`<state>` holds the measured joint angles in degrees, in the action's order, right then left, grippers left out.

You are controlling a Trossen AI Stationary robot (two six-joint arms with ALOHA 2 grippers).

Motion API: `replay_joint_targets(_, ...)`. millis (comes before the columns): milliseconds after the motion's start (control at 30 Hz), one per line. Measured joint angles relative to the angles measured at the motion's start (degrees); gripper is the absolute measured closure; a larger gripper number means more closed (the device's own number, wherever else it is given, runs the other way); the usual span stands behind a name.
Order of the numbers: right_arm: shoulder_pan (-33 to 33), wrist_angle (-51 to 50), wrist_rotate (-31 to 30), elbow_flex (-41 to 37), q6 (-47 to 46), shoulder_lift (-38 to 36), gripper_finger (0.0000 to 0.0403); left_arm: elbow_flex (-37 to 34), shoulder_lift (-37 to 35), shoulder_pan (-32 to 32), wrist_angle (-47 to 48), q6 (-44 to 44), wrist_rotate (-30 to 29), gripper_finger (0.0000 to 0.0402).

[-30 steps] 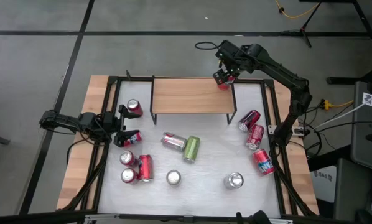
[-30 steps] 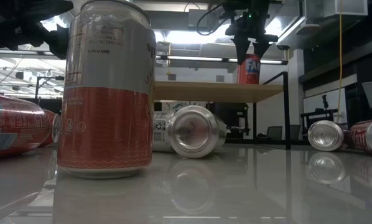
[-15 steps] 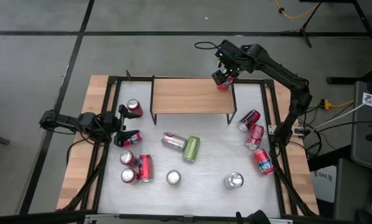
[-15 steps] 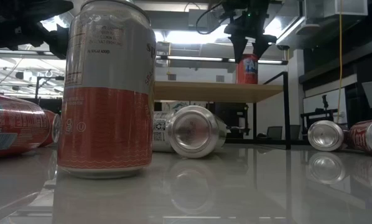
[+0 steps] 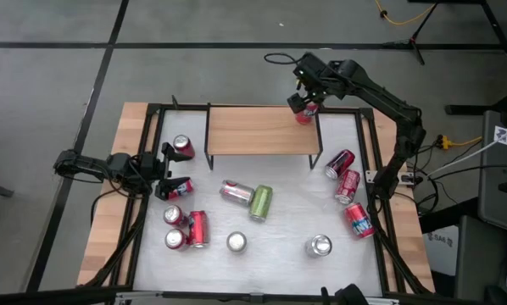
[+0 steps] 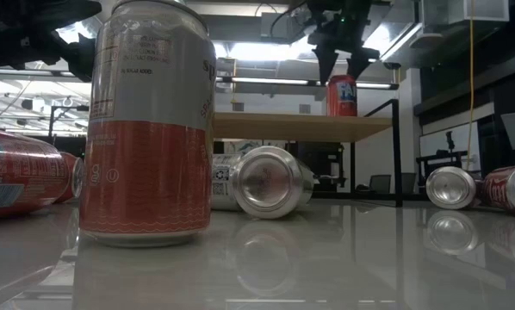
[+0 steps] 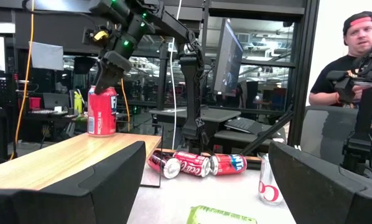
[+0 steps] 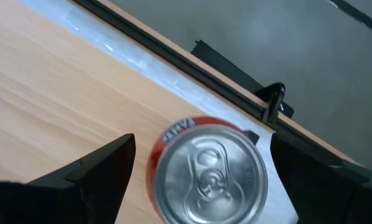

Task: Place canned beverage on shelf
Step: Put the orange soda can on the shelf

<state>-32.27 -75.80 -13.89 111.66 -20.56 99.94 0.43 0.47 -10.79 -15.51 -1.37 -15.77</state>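
A red can (image 6: pixel 342 95) stands upright on its base at the right far corner of the light-wood shelf (image 5: pixel 258 129). It also shows in the left wrist view (image 7: pixel 102 112) and from above in the right wrist view (image 8: pixel 211 168). My right gripper (image 6: pixel 342 62) is open just above the can's top, one finger to each side, touching nothing. My left gripper (image 5: pixel 164 174) is open and empty at the table's left side, next to a lying red can (image 5: pixel 181 188).
Several cans are on the white table: red ones lying at the right (image 5: pixel 345 174), a green one (image 5: pixel 260 202) and a silver one (image 5: pixel 235 191) lying mid-table, upright ones near the front (image 5: pixel 319 246). A person (image 7: pixel 354 62) stands beyond the table.
My right gripper has opened, let go of the red can and risen a little above it. The can stays upright on the shelf's right far corner.
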Motion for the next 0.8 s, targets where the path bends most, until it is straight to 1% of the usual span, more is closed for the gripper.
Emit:
replay_joint_targets(133, 0.0, 0.31, -0.1, 0.07, 1.64, -0.17, 0.004, 0.02, 0.0, 0.0, 0.0, 0.0, 0.0, 0.0066)
replay_joint_targets(367, 0.0, 0.32, -0.11, 0.07, 7.92, -0.17, 0.004, 0.02, 0.0, 0.0, 0.0, 0.0, 0.0, 0.0066)
replay_joint_targets(500, 0.0, 0.21, -0.14, 0.43, 12.92, -0.17, 0.004, 0.01, -0.01, 0.0, 0.02, 0.0, -0.02, 0.0066)
replay_joint_targets(633, 0.0, 0.9, 0.06, 2.48, 19.05, -0.17, 0.004, 0.02, -0.02, 0.0, 0.0, 0.0, 0.0, 0.0066)
replay_joint_targets(800, 0.0, 0.59, 2.71, 4.71, 24.56, -0.18, 0.004, 0.02, -0.01, 0.0, 0.01, 0.0, -0.02, 0.0066)
